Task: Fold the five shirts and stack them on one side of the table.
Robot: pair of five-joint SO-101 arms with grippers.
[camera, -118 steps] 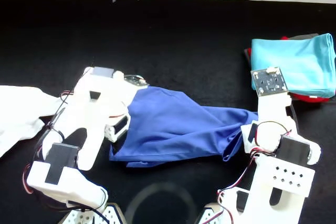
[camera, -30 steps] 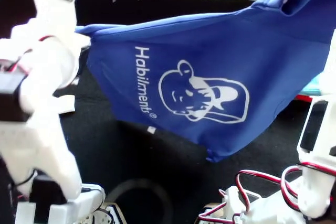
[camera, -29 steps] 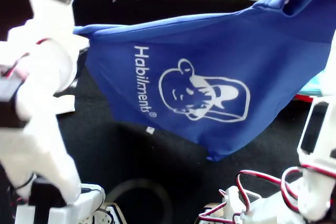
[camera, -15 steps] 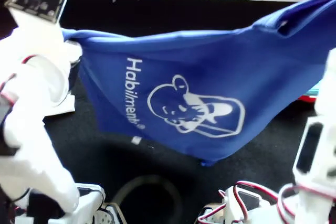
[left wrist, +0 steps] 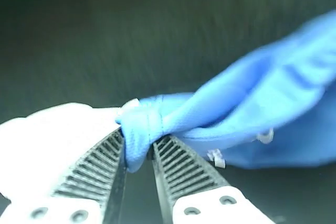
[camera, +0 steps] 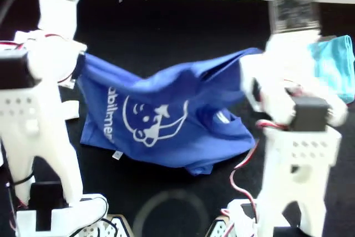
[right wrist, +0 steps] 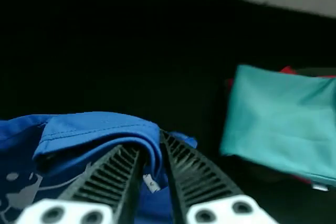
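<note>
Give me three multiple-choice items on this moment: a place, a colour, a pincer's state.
1. Where does the folded teal shirt lie? A) on red cloth, right arm's side B) under the left arm C) in a pincer
2. What colour is the held shirt? A) white B) red C) blue
3. The left pincer is: A) open B) shut on the held shirt C) shut, empty
1 A: red shows beneath it; 2 C: blue cloth spans both arms; 3 B: it pinches a blue fold.

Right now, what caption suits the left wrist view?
Left pincer clamps a bunched edge of the blue shirt over the black table.
</note>
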